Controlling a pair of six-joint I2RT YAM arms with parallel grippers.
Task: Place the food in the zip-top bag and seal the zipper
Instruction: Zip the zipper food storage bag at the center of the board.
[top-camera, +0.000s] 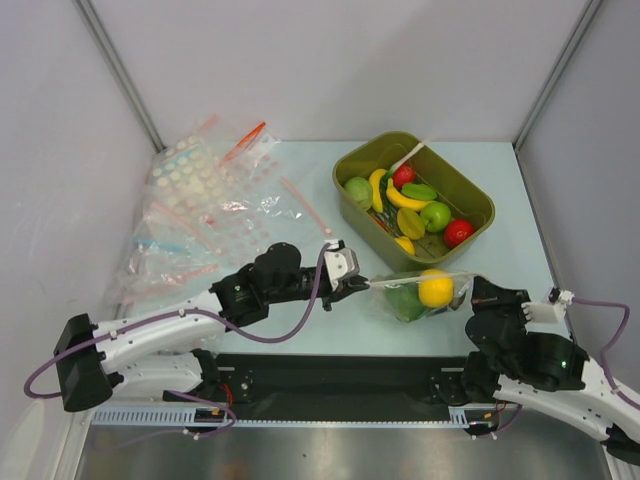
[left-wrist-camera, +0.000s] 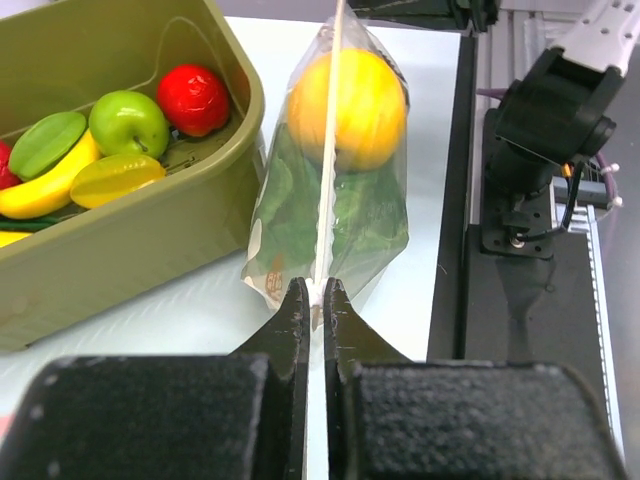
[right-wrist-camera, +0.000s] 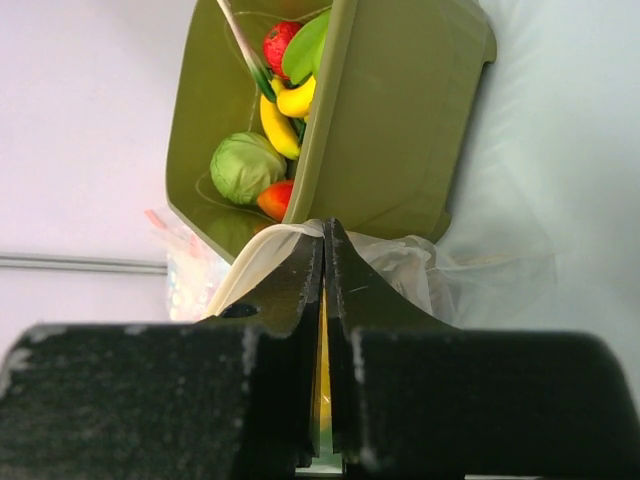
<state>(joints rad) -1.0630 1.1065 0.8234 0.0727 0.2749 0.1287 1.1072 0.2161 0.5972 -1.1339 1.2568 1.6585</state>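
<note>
At the near edge of the bench (top-camera: 522, 215), between the arms: we see the zip-top bag (top-camera: 392, 296) held upright, strung between both claws, just in front of the olive bin (top-camera: 478, 188).
Bag contents: yellow-orange fruit (left-wrist-camera: 346, 108) and green lettuce (left-wrist-camera: 290, 215) both inside, fruit toward the right arm.
Zipper (left-wrist-camera: 329, 150): colourless strip taut along the top edge; whether it is pressed shut, we cannot tell.
Left claw (left-wrist-camera: 314, 292): fingers together, pinching one zipper end.
Right claw (right-wrist-camera: 325, 235): clamped on the opposite end.
Far left: spare clear bags (top-camera: 200, 190) heaped, well apart from the held one.
</note>
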